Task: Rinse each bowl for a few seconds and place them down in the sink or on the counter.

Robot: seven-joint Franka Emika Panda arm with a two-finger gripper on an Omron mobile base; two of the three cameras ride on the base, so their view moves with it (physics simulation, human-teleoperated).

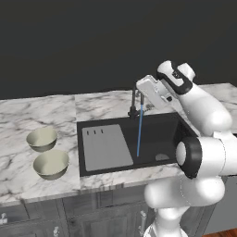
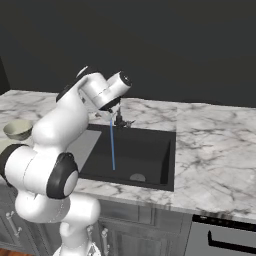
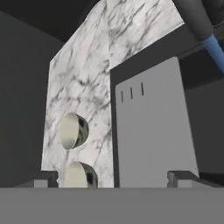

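My gripper (image 3: 113,177) is spread wide, holding nothing. Both bowls (image 1: 42,139) (image 1: 51,164) sit on the counter (image 1: 28,115), well apart from my fingers (image 3: 180,177), left of the sink (image 1: 157,134).

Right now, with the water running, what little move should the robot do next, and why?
Probably swing the open end effector left and down toward the nearer bowl. Both bowls, that one and the farther bowl, sit on the counter left of the sink, and neither is held. The water stream already falls from the faucet, so a bowl must be fetched first.

Flat even render, dark backdrop, slightly soft.
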